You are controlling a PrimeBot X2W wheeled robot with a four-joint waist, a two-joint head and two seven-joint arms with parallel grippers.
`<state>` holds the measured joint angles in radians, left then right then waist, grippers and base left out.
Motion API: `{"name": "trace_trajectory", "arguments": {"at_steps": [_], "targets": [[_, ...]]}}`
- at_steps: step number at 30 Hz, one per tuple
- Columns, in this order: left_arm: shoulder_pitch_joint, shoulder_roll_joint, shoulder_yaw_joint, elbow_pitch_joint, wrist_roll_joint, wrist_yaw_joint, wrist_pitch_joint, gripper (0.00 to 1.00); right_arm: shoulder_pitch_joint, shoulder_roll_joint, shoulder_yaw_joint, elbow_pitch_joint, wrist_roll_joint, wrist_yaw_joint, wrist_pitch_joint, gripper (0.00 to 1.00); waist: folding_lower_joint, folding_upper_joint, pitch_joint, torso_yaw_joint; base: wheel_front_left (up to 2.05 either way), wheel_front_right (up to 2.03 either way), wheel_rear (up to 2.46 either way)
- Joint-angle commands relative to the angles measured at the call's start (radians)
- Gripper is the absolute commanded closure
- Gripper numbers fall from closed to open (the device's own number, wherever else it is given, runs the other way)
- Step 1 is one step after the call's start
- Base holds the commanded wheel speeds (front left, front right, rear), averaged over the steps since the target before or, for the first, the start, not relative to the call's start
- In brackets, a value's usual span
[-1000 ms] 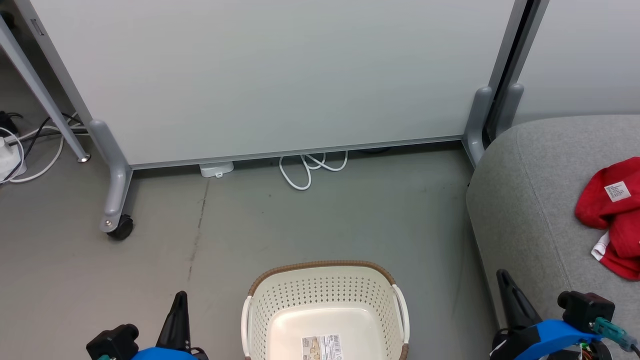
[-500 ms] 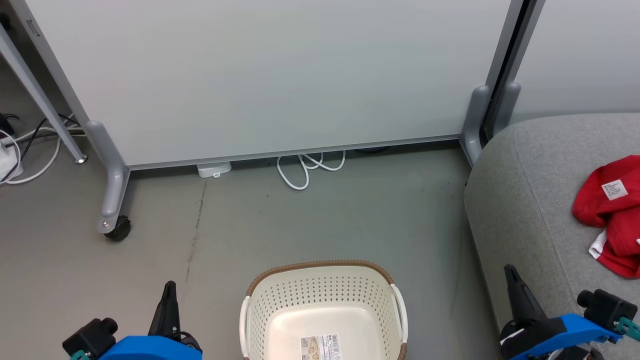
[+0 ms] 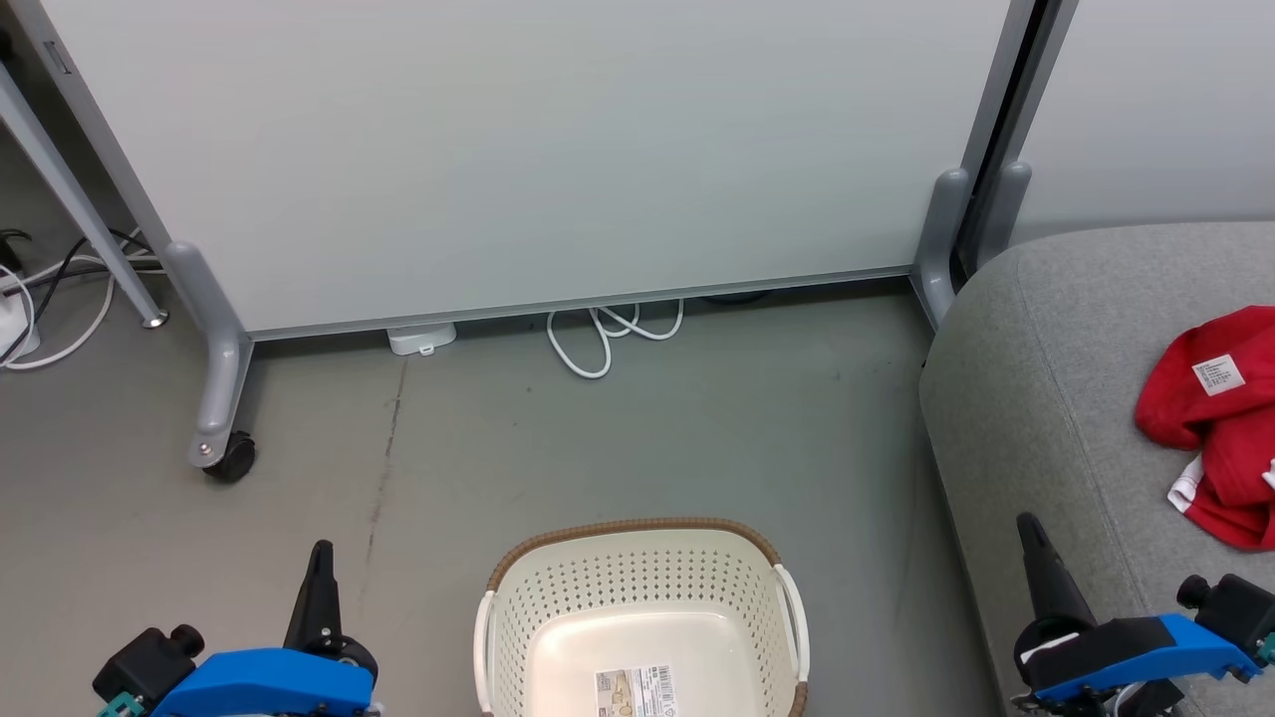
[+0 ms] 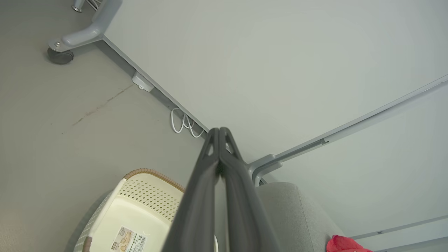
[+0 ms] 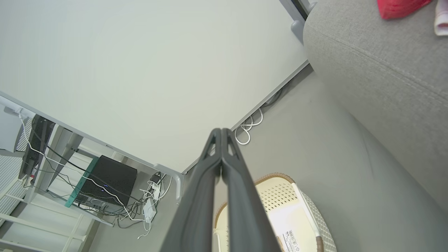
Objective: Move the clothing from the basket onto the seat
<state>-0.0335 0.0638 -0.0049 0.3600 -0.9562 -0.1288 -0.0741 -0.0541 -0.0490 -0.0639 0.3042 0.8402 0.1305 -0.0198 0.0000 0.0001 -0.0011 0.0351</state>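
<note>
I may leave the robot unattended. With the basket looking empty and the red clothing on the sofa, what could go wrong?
The clothing lies partly beyond the head view's right edge, so whether all of it sits on the seat is unclear. If the robot rolls forward, the white cable loop might snag its wheels.

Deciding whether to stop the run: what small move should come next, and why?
Probably just hold still: the basket holds nothing but its paper label, the red clothing lies on the seat, and the left tool and right tool are shut, holding nothing.
</note>
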Motion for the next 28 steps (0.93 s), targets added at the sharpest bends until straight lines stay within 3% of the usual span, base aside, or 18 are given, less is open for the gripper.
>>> {"name": "trace_trajectory", "arguments": {"at_steps": [1,28], "targets": [[-0.031,0.002,0.013,-0.019,-0.035,-0.001,0.009,1.00,-0.030,-0.002,-0.005,-0.018,0.043,0.000,0.007,1.00,0.0000,-0.0001,0.000,-0.001,0.00,0.00,0.00],[-0.052,-0.004,0.057,-0.060,-0.289,-0.002,0.083,1.00,-0.042,-0.002,-0.024,-0.036,0.340,0.000,0.059,1.00,0.0000,-0.0001,0.001,-0.012,0.00,0.00,0.00]]}}
